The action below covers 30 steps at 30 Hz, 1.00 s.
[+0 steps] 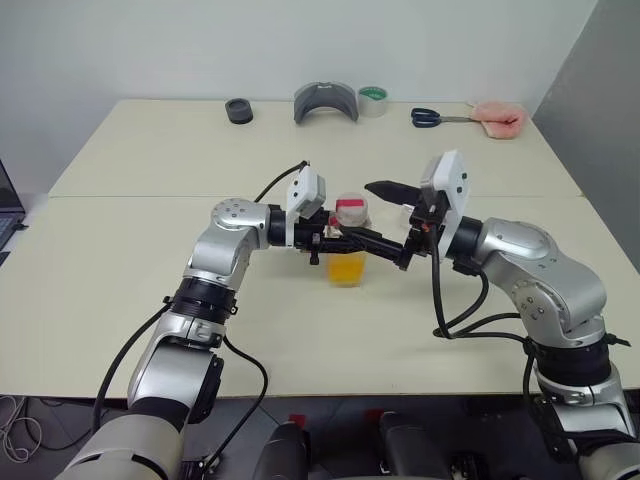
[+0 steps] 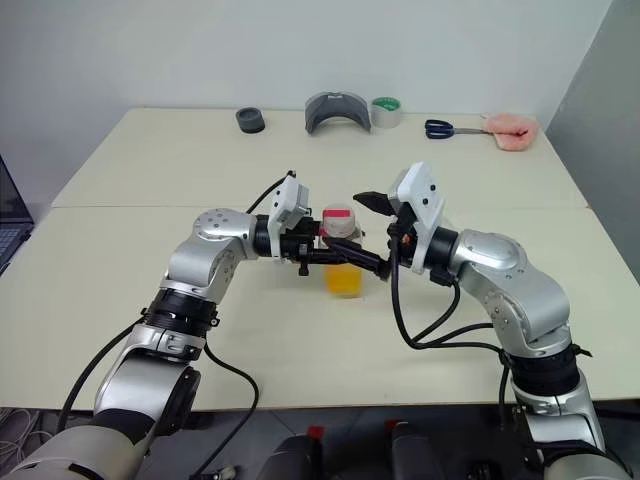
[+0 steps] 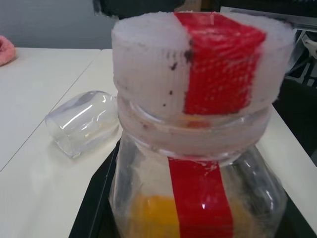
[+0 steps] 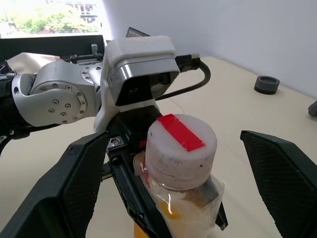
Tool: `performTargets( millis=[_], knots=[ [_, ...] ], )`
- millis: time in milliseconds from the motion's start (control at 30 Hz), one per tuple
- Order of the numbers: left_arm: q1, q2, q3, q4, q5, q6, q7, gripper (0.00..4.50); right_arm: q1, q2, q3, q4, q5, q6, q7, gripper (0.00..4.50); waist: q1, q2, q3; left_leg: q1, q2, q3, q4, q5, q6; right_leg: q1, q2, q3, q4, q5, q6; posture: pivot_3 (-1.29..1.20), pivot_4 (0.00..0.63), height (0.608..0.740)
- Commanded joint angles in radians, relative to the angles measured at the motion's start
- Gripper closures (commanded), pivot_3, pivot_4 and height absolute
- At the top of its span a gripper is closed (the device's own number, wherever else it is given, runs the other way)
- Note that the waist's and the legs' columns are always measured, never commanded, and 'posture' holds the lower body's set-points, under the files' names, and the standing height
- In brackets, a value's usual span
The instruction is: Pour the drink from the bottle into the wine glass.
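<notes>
Though unbranded, bottle's [image 3: 198,163] red label strip [image 3: 200,198]

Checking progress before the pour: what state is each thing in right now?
bottle: upright, capped, part full of orange drink.
cap: on.
wine glass: lying on its side, empty.
left gripper: shut on the bottle.
right gripper: open around the cap.
scissors: closed.

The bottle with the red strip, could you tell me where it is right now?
The bottle stands mid-table in the left eye view, shut in the left gripper, with the open right gripper around its cap.
</notes>
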Motion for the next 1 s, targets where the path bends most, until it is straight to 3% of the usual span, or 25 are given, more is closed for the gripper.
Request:
performTargets(
  millis=[33, 367, 467, 667, 933, 1000],
  knots=[
    [-0.012, 0.005, 0.011, -0.050, -0.019, -0.003, -0.011, 2.76, -0.027, 0.003, -0.007, 0.003, 0.010, -0.008, 0.008, 0.00, 0.000, 0.000, 0.000, 0.000, 0.000, 0.000, 0.000, 0.000, 0.000, 0.000, 0.000, 0.000, 0.000, 0.000, 0.000, 0.00, 0.150, 0.740],
    [-0.005, 0.006, 0.007, -0.080, -0.016, 0.013, -0.010, 2.76, -0.074, 0.032, 0.013, 0.059, 0.010, -0.005, 0.016, 0.00, -0.001, 0.000, 0.000, 0.000, 0.000, 0.000, 0.000, 0.000, 0.000, 0.000, 0.000, 0.000, 0.000, 0.000, 0.000, 0.00, 0.150, 0.740],
    [-0.001, 0.006, 0.006, -0.091, -0.016, 0.022, -0.007, 2.76, -0.077, 0.031, 0.024, 0.063, 0.003, -0.009, 0.025, 0.60, -0.001, 0.000, 0.000, 0.000, 0.000, 0.000, 0.000, 0.000, 0.000, 0.000, 0.000, 0.000, 0.000, 0.000, 0.000, 0.00, 0.150, 0.740],
    [0.004, 0.008, 0.007, -0.106, -0.017, 0.034, 0.000, 2.76, -0.074, 0.053, 0.012, 0.057, 0.019, -0.010, 0.022, 2.67, -0.001, 0.000, 0.000, 0.000, 0.000, 0.000, 0.000, 0.000, 0.000, 0.000, 0.000, 0.000, 0.000, 0.000, 0.000, 0.00, 0.150, 0.740],
    [0.013, 0.008, 0.004, -0.125, -0.024, 0.046, 0.010, 2.76, -0.056, 0.078, -0.021, 0.029, 0.075, 0.012, 0.029, 2.67, 0.000, 0.000, 0.000, 0.000, 0.000, 0.000, 0.000, 0.000, 0.000, 0.000, 0.000, 0.000, 0.000, 0.000, 0.000, 0.00, 0.150, 0.740],
    [0.014, 0.007, 0.004, -0.129, -0.024, 0.049, 0.014, 2.76, -0.052, 0.062, -0.003, 0.024, 0.019, -0.034, 0.022, 2.67, 0.000, 0.000, 0.000, 0.000, 0.000, 0.000, 0.000, 0.000, 0.000, 0.000, 0.000, 0.000, 0.000, 0.000, 0.000, 0.00, 0.150, 0.740]
  ],
)
